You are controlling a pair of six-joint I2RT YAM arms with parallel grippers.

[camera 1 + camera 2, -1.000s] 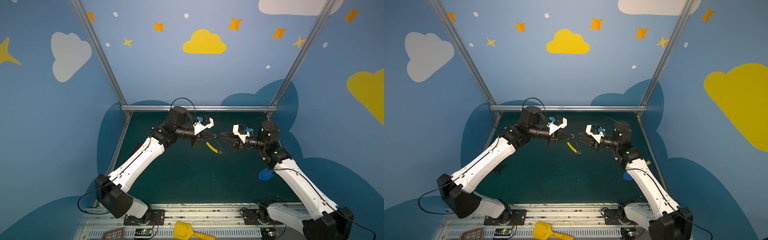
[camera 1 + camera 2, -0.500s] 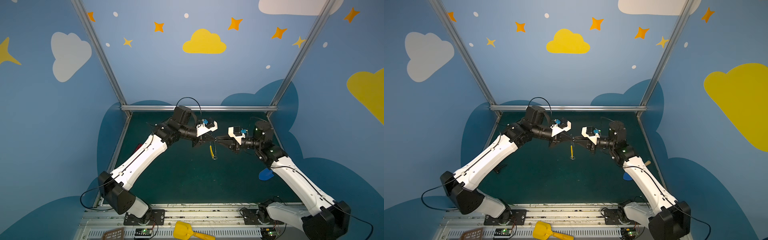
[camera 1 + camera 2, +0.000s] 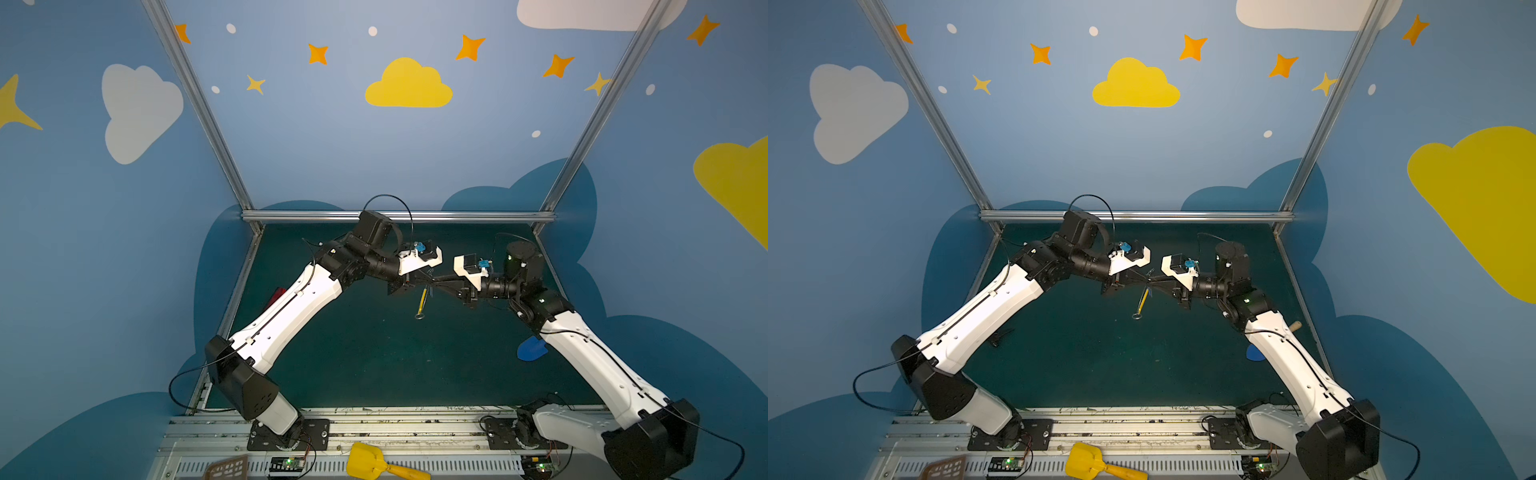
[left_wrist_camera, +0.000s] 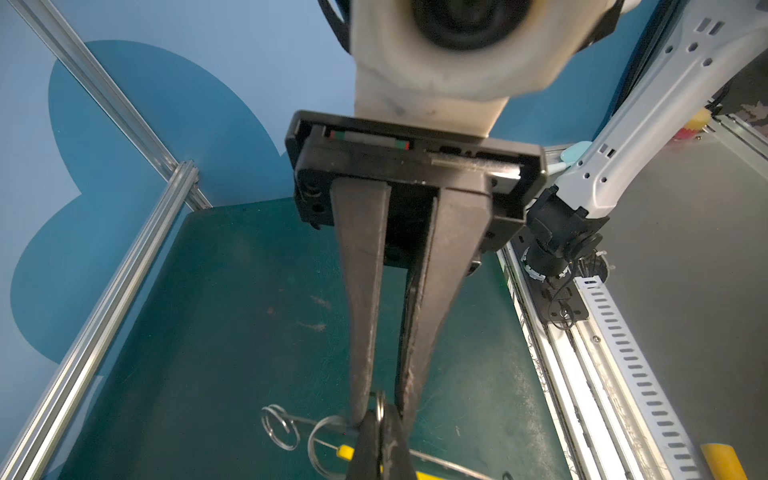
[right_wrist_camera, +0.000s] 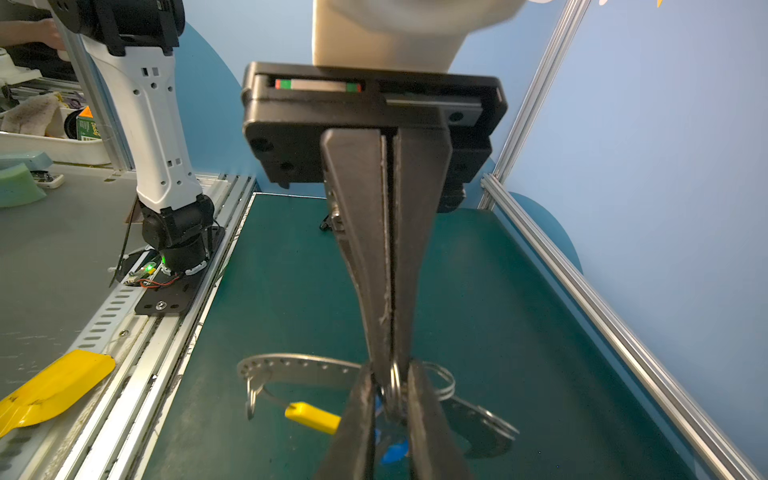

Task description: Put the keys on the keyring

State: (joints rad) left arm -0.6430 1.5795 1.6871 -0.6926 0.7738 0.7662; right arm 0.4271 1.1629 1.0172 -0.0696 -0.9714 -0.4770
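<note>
1. Blue walls painted with clouds and stars close in a dark green tabletop [image 3: 374, 357] on three sides. My two arms meet in the air above its middle, nearer the back edge than the front.
2. My left gripper [image 3: 424, 283] is clamped. The keyring [image 5: 291, 365] hangs from its tips, yellow section downward, and looks clear of the tabletop as far as I can tell.
3. My right gripper [image 5: 392, 365] has its fingers drawn almost together, tips nose to nose with the left's. A small wire ring [image 5: 395, 384] pokes out right at those tips, but I cannot tell whether it is truly pinched.
4. The keys [image 5: 392, 453] show only as a blue tag just under that wire ring, between the black fingers (too crowded for me to say which side carries them).
5. I judge this to be the threading step. Keys and keyring are brought together, but nothing proves the keys are on.
6. The next move, as I read it, wants slow, tiny motion. The left should hold the keyring steady while the right feeds the wire ring along the thin rim, with no twist to swing the hanging part.
7. Room is generous, with bare tabletop below and toward the front edge.
8. A blue shovel [image 3: 530, 349] lies near the right edge under my right arm, and a yellow scoop [image 3: 365, 463] lies past the front edge. Both are well apart from the work.
9. The back rail [image 3: 395, 216] is the nearest hard limit.
</note>
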